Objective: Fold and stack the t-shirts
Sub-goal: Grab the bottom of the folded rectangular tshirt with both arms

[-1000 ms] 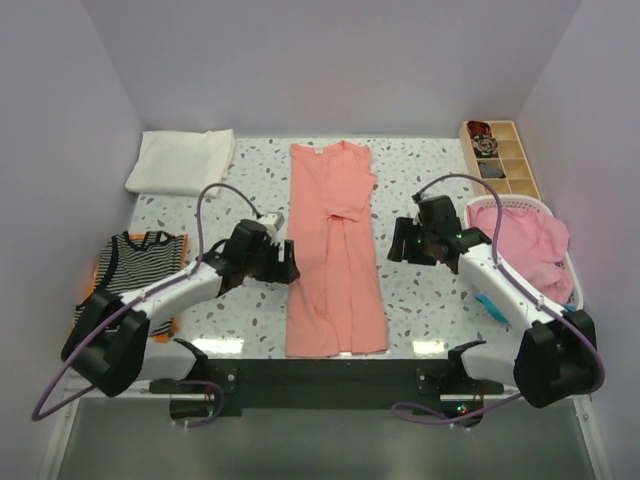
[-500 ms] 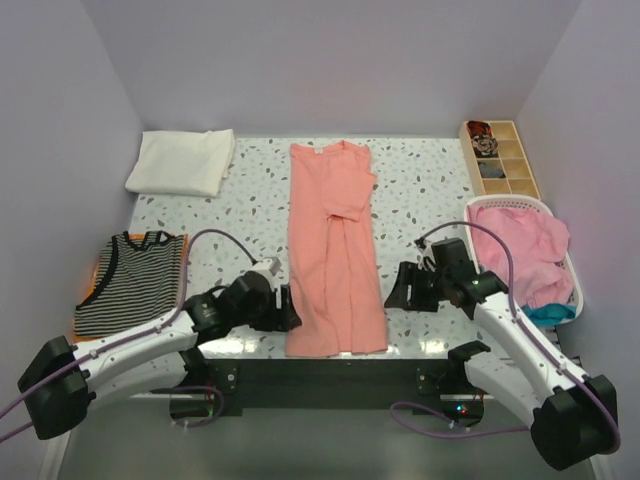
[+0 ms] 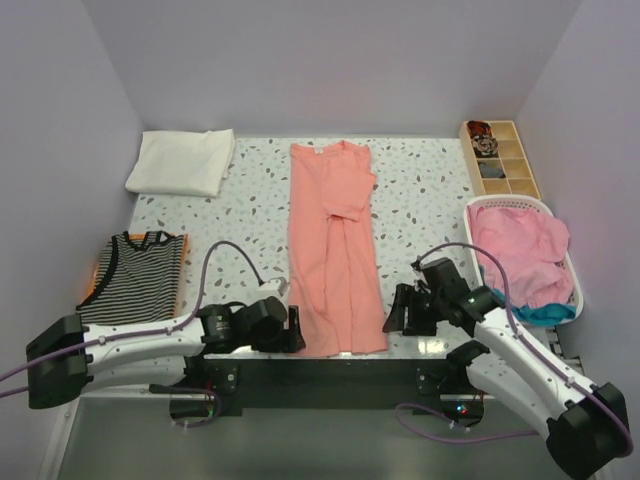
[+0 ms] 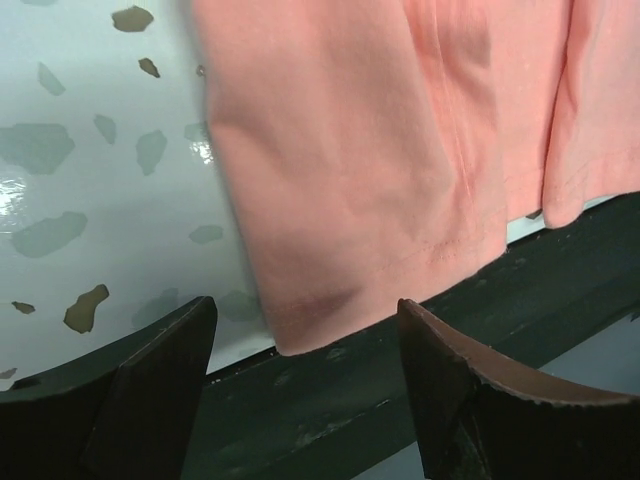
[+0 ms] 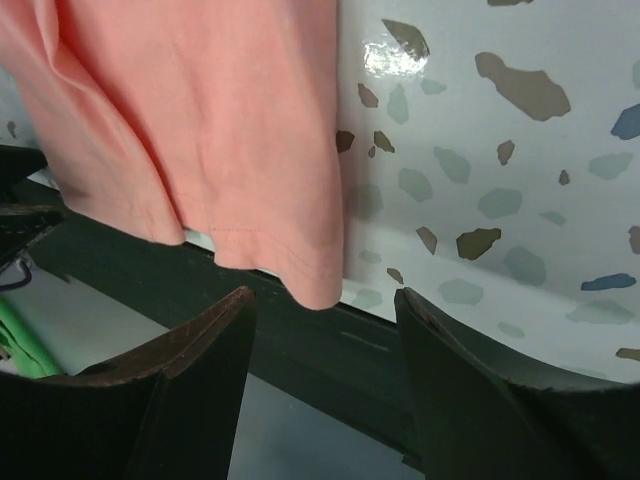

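A salmon-pink t-shirt [image 3: 335, 250], folded lengthwise into a long strip, lies down the middle of the table with its hem at the near edge. My left gripper [image 3: 293, 330] is open beside the hem's left corner. In the left wrist view that corner [image 4: 330, 290] lies just ahead of the left gripper [image 4: 305, 335], touching neither finger. My right gripper [image 3: 397, 312] is open at the hem's right corner. In the right wrist view the corner [image 5: 315, 275] hangs over the dark table edge, between the tips of the right gripper [image 5: 325, 300], untouched.
A striped t-shirt [image 3: 135, 275] lies folded at the left and a white folded one [image 3: 182, 162] at the back left. A white basket [image 3: 510, 202] holding pink clothes [image 3: 525, 250] and something teal stands at the right. A wooden organiser [image 3: 498, 158] is behind it.
Both arms have drawn back from the shirt's mid-length sides to its near hem corners. The shirt has not moved, and both grippers have stayed open.
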Robot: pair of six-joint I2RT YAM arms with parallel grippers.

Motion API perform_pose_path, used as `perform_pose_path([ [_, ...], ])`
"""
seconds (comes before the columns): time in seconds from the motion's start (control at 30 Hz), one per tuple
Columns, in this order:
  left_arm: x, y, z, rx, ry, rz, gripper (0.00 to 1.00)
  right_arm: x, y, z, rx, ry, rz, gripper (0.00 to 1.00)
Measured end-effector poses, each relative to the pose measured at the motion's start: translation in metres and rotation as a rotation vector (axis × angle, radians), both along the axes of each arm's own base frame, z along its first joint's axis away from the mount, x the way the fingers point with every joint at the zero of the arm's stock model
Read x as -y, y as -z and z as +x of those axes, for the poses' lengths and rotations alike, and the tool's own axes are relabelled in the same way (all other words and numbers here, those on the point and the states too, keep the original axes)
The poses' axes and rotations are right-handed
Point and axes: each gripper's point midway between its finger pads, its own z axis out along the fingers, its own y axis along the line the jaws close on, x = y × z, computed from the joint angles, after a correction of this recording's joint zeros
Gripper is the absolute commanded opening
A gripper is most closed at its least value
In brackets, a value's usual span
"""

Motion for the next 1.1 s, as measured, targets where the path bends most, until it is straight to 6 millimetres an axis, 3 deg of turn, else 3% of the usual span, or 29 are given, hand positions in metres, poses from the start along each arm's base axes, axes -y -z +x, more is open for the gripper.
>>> perform_pose_path([
  [0.2, -0.003, 0.000, 0.005, 0.036, -0.042, -0.037, 0.74, -0.008, 0.015, -0.004, -0.043, -0.017, -0.024, 0.59],
  [0.4, 0.009, 0.000, 0.010, 0.054, -0.060, -0.112, 0.65, -0.006, 0.026, -0.002, -0.052, -0.001, -0.048, 0.54],
  [0.67, 0.012, 0.005, 0.011, 0.051, -0.066, -0.128, 0.37, -0.010, 0.038, 0.000, -0.063, 0.014, -0.036, 0.31],
  [0.77, 0.008, 0.009, 0.009, 0.041, -0.075, -0.126, 0.17, -0.013, 0.040, 0.003, -0.064, 0.010, -0.027, 0.15],
  [0.8, 0.006, 0.011, 0.008, 0.035, -0.078, -0.118, 0.04, -0.014, 0.041, 0.003, -0.066, 0.008, -0.024, 0.03],
  [0.83, 0.004, 0.012, 0.007, 0.032, -0.077, -0.115, 0.00, -0.014, 0.042, 0.003, -0.068, 0.007, -0.024, 0.00],
  [1.1, -0.006, 0.015, 0.000, 0.008, -0.089, -0.107, 0.00, -0.008, 0.037, 0.003, -0.032, 0.023, -0.036, 0.00],
])
